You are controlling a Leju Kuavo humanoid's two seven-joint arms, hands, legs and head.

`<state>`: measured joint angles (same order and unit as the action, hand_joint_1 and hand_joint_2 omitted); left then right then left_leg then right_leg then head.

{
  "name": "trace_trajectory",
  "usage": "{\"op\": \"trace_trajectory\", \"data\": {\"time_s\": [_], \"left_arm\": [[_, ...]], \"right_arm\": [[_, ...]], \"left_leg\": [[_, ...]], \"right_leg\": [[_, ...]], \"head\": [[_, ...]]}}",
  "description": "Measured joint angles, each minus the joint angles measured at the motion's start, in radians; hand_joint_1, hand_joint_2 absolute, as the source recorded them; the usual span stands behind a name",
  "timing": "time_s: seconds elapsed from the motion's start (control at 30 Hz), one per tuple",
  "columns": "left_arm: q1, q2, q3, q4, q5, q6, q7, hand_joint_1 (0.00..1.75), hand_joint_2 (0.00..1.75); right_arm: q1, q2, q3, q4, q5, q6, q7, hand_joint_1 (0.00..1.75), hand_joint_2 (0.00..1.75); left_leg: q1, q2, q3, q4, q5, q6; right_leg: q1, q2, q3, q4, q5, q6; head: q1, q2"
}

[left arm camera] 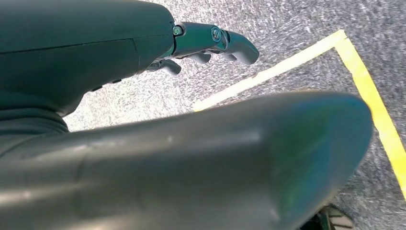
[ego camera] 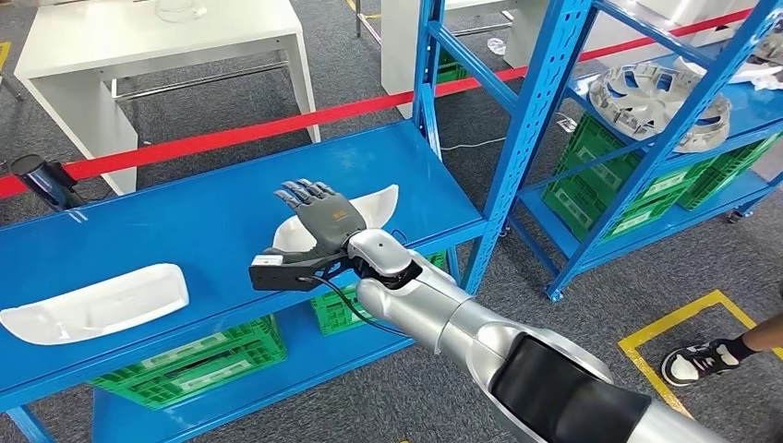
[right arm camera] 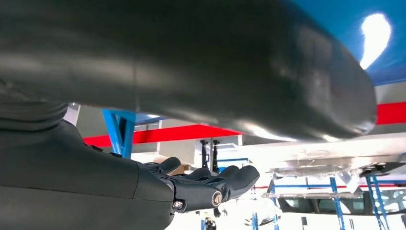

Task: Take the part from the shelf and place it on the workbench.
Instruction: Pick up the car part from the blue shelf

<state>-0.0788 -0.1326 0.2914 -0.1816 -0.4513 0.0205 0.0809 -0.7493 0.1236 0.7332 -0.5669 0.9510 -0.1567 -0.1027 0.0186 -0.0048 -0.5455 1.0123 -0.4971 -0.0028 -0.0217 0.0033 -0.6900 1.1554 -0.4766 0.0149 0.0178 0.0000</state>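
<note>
Two white moulded parts lie on the blue shelf (ego camera: 185, 221). One white part (ego camera: 379, 202) sits near the shelf's right end and a second white part (ego camera: 97, 303) lies at the left. My right hand (ego camera: 319, 219) is stretched out flat above the right-hand part, covering its middle, with the fingers straight and apart and nothing held. The right wrist view shows those fingers (right arm camera: 215, 184) extended with nothing in them. My left hand (left arm camera: 210, 43) hangs over the grey carpet, its fingers loosely bent and holding nothing.
A white table (ego camera: 157, 37) stands beyond a red barrier tape (ego camera: 231, 138). Blue uprights (ego camera: 517, 138) frame the shelf. To the right, another blue rack holds wheel covers (ego camera: 646, 97) and green crates (ego camera: 600, 185). A person's shoe (ego camera: 697, 360) stands by a yellow floor marking.
</note>
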Motion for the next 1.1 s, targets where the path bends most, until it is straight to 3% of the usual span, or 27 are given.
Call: {"op": "trace_trajectory", "data": {"time_s": [0.07,0.13,0.27,0.47,0.6,0.67,1.1], "left_arm": [[-0.002,0.000,0.000,0.000,-0.001,0.000,0.000,0.00,0.00],[-0.002,0.001,0.000,0.000,-0.002,0.002,-0.003,0.00,0.00],[-0.002,0.002,0.000,0.000,-0.002,0.010,-0.007,0.00,0.00],[-0.006,0.002,0.000,0.000,-0.011,0.011,-0.008,0.00,0.00],[-0.006,0.002,0.000,0.000,-0.021,0.010,-0.007,0.00,0.00],[-0.007,0.002,0.000,0.000,-0.024,0.010,-0.006,0.00,0.00],[-0.010,0.001,0.000,0.000,-0.045,0.009,0.003,0.00,0.00]], "right_arm": [[0.001,0.000,0.002,0.000,0.000,0.000,-0.001,0.00,0.00],[0.006,0.000,0.004,0.000,0.000,0.000,-0.002,0.00,0.00],[0.015,0.003,0.006,-0.002,-0.001,0.000,-0.006,0.00,1.75],[0.027,0.010,0.012,-0.031,-0.014,0.010,-0.020,0.00,1.75],[0.042,0.012,0.015,-0.064,-0.021,0.029,-0.021,0.00,1.75],[0.052,0.012,0.019,-0.081,-0.026,0.039,-0.021,0.00,1.75],[0.090,0.011,0.032,-0.114,-0.022,0.079,0.048,0.00,1.75]], "left_leg": [[0.003,0.000,0.004,0.007,-0.010,-0.016],[0.001,0.000,0.005,0.011,-0.016,-0.028],[0.000,0.000,0.015,0.001,-0.017,-0.021],[0.000,0.002,0.033,-0.023,-0.019,-0.023],[0.002,0.002,0.034,-0.026,-0.018,-0.045],[0.002,0.002,0.034,-0.026,-0.018,-0.050],[0.001,0.002,0.034,-0.021,-0.019,-0.050]], "right_leg": [[0.004,-0.002,0.039,-0.098,0.026,-0.003],[0.008,-0.002,0.044,-0.114,0.020,-0.016],[0.006,0.003,0.048,-0.112,0.030,-0.026],[0.010,0.005,0.053,-0.112,0.019,-0.042],[0.011,0.004,0.054,-0.111,0.019,-0.044],[0.011,0.004,0.055,-0.111,0.019,-0.044],[0.010,0.004,0.062,-0.118,0.022,-0.041]], "head": [[0.001,0.000],[0.003,0.000],[0.002,0.000],[0.002,0.000],[0.002,0.000],[0.002,0.000],[0.003,0.000]]}}
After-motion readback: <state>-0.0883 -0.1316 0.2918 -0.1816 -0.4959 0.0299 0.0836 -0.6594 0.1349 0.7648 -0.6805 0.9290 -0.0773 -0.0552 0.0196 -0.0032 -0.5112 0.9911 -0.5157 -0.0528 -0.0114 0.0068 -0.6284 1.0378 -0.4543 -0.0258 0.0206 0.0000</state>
